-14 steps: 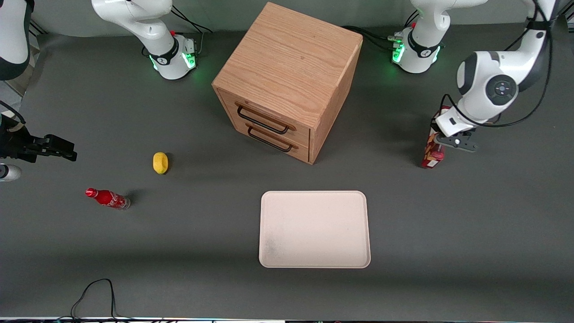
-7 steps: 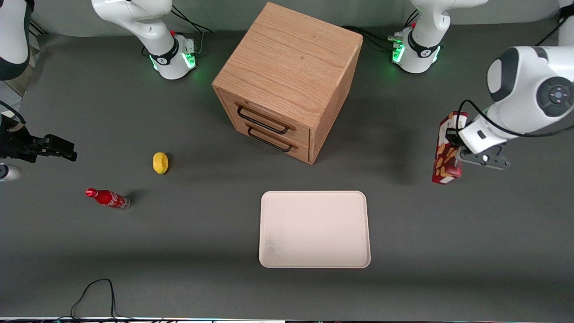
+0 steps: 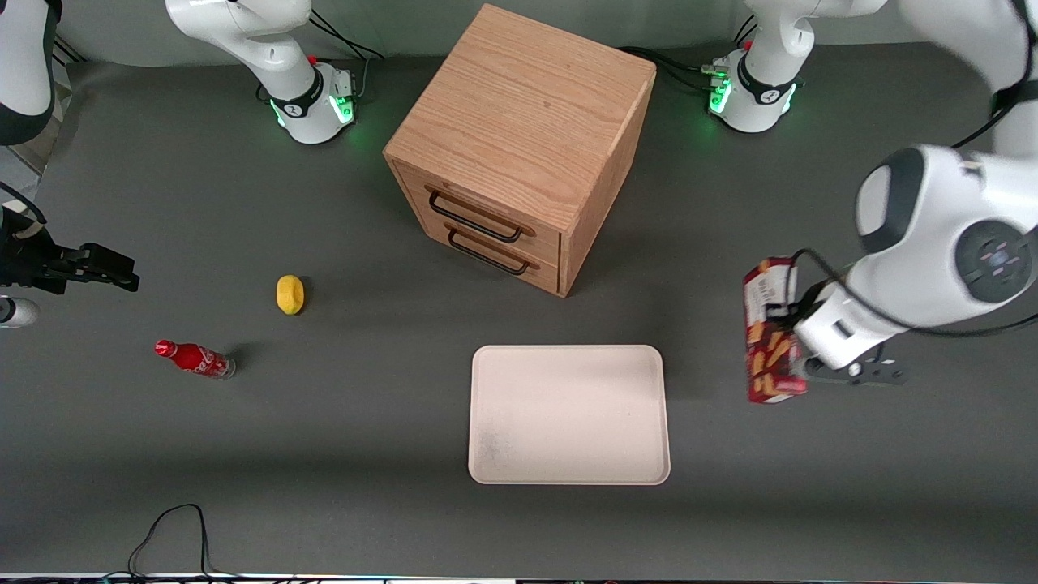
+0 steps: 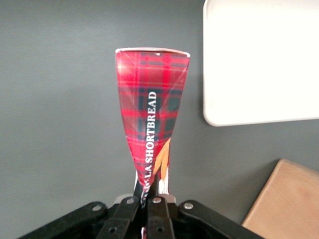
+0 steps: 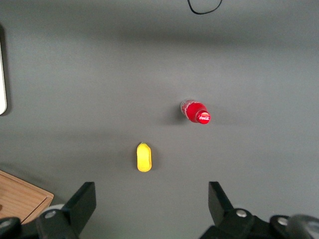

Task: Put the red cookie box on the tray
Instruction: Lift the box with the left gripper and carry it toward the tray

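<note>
The red cookie box (image 3: 769, 337) is a slim dark-red carton with cookie stick pictures, held up off the table beside the tray, toward the working arm's end. My left gripper (image 3: 799, 357) is shut on it. In the left wrist view the box (image 4: 152, 114) shows red tartan with white lettering, pinched between the gripper's (image 4: 148, 199) fingers. The tray (image 3: 568, 414) is a large cream-white rectangle lying flat and bare near the front camera; a corner of it shows in the wrist view (image 4: 259, 64).
A wooden two-drawer cabinet (image 3: 519, 146) stands farther from the camera than the tray. A yellow lemon (image 3: 289, 294) and a small red soda bottle (image 3: 195, 358) lie toward the parked arm's end.
The left gripper has lifted the red cookie box off the table and carried it nearer the front camera, to a spot beside the tray.
</note>
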